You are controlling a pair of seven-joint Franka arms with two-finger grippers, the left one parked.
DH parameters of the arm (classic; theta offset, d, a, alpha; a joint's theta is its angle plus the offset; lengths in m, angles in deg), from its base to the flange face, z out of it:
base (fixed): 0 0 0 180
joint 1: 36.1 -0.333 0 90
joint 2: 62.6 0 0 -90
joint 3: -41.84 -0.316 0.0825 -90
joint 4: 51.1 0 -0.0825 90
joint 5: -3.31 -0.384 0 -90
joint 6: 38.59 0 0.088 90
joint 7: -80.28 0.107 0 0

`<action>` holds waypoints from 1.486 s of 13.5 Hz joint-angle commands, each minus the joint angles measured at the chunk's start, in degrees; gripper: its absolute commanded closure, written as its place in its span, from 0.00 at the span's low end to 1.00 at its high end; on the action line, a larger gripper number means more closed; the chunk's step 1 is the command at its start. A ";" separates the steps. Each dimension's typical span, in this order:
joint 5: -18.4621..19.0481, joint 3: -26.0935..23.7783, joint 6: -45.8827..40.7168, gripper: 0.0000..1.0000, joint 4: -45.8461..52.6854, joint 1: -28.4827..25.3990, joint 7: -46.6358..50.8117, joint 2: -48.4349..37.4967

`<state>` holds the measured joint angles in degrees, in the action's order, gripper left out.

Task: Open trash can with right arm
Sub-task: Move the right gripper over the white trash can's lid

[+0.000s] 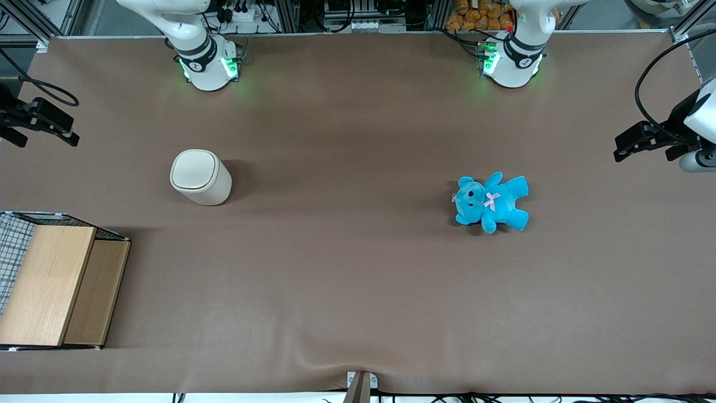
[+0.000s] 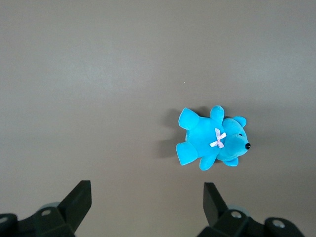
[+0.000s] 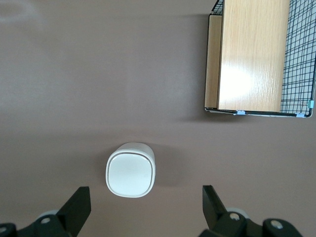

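The trash can is a small cream-beige bin that stands upright on the brown table with its rounded-square lid down. My right gripper hangs high over the working arm's end of the table, well above the can. In the right wrist view the gripper is open and empty, its two black fingers spread wide. The trash can shows far below, just off the line between the fingertips, with its lid facing the camera.
A wooden box in a wire-mesh frame sits nearer the front camera than the can, at the working arm's end; it also shows in the right wrist view. A blue teddy bear lies toward the parked arm's end.
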<state>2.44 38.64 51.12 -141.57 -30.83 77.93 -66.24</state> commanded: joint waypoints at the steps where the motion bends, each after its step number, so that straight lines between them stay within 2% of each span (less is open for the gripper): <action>1: 0.70 -0.40 -0.76 0.00 0.48 0.44 -0.38 0.21; 13: 0.17 -0.57 -2.70 0.00 -1.98 -0.35 -1.00 1.88; 17: -2.72 -0.66 -2.61 0.00 -4.88 -0.35 -0.47 1.88; 20: -2.90 -0.75 -2.52 0.00 -7.69 -0.88 0.93 1.53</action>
<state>0.47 37.96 48.49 -146.97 -31.41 77.64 -63.76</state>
